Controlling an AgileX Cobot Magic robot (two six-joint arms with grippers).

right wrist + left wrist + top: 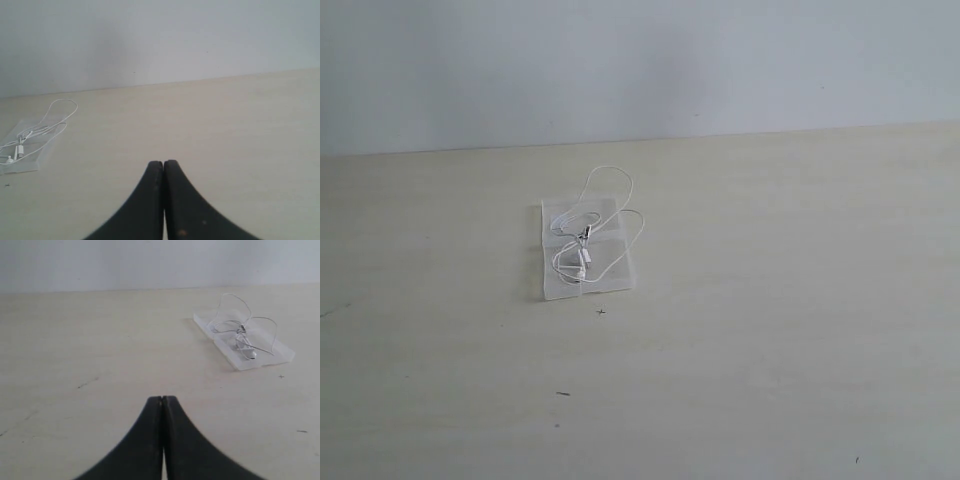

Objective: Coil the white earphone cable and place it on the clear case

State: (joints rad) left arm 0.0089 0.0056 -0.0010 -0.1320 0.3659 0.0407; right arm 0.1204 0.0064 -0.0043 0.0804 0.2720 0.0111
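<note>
looping over clear case (558, 288), white earphone cable (585, 237); left pincer (162, 401), right pincer (163, 163) closed, empty

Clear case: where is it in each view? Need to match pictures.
Exterior view: clear case just left of centre.
Left wrist view: case far ahead of the shut left gripper, off to one side.
Right wrist view: case far ahead of the shut right gripper, at the frame edge.
Shared landmark: white cable looped on it.
</note>
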